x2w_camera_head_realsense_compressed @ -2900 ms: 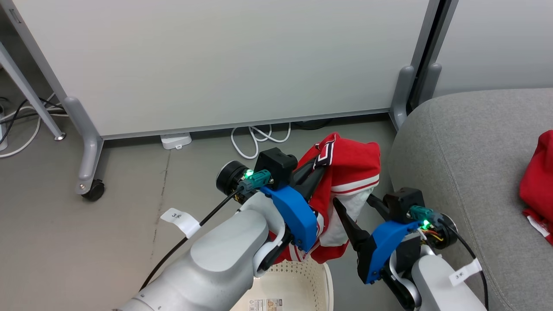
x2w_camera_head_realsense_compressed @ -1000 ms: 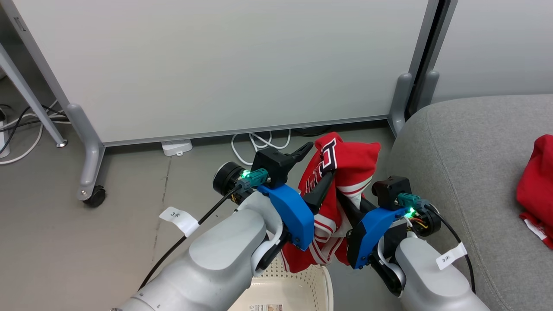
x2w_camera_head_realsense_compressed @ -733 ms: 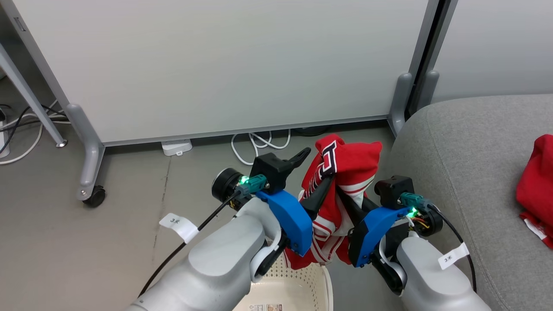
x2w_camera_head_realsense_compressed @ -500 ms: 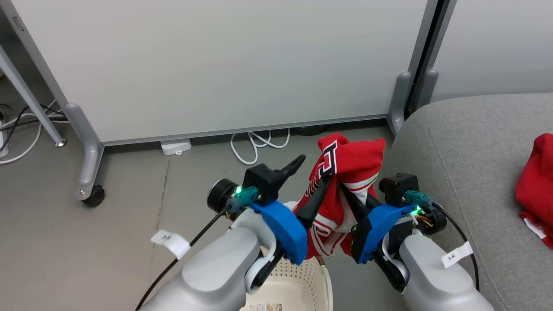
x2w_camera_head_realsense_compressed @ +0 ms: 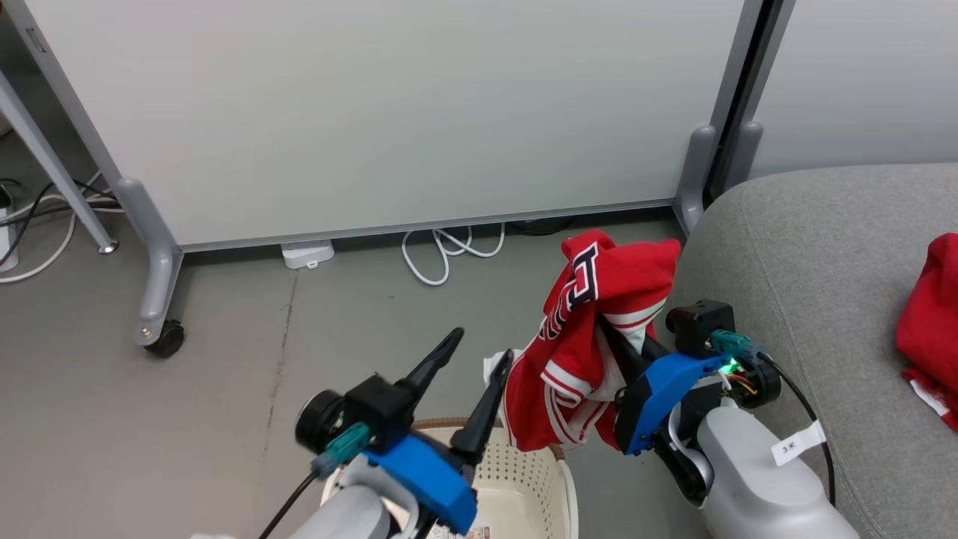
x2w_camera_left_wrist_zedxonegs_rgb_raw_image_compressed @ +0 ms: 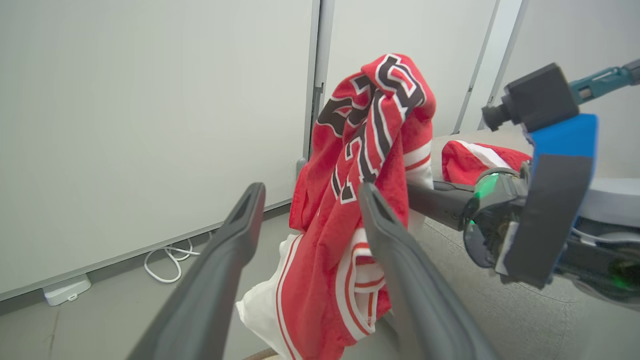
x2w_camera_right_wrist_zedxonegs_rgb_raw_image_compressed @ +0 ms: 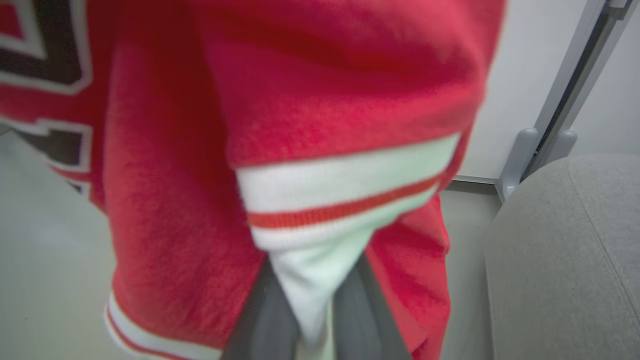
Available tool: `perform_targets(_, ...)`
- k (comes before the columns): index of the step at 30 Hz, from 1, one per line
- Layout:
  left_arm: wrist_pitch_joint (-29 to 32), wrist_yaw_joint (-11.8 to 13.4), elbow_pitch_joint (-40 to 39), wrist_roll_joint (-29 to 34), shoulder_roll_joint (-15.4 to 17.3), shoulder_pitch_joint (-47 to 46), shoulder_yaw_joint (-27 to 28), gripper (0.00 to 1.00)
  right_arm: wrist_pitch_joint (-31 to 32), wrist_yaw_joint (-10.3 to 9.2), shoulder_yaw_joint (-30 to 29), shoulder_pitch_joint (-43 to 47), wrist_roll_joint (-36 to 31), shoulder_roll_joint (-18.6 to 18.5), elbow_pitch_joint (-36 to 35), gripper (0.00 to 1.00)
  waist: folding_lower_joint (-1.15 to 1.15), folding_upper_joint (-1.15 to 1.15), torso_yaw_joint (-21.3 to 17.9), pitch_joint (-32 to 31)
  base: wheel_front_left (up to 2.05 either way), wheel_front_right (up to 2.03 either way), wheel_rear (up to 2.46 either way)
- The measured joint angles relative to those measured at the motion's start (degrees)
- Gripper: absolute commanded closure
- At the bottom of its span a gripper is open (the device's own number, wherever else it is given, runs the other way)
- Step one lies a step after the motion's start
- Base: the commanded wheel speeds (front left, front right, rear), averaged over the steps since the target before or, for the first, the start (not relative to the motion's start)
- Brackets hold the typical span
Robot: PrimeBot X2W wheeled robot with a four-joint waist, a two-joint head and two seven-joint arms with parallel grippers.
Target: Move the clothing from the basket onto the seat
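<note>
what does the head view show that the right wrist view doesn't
Head view adds: the open left gripper by the basket, a second red garment lying on the seat, floor cables. Right wrist view adds: close up, a white panel of cloth pinched in the right gripper. Shared: the held red lettered garment, the grey seat, the white partition.

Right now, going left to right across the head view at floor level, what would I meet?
Black castor wheel → open, dark-fingered left tool → hanging red lettered sports garment → light-grey fabric sofa seat → second red garment lying on it.
</note>
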Motion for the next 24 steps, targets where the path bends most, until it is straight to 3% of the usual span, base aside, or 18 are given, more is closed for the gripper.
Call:
perform_targets(9,0.0,0.0,-8.6,9.5,1.6,11.6,12.2,0.00,-0.2,0.00,-0.5,0.0,-0.2,0.0,0.3,1.00,0.00,0.00,0.0,0.1,0.00,0.00,0.00)
perform_targets(24,0.0,-2.8,-9.5,16.5,-1.8,20.4,22.8,0.00,-0.3,0.00,-1.1,0.2,-0.6,0.0,0.7,1.00,-0.01,0.00,0.4,-0.1,0.00,0.00,0.00)
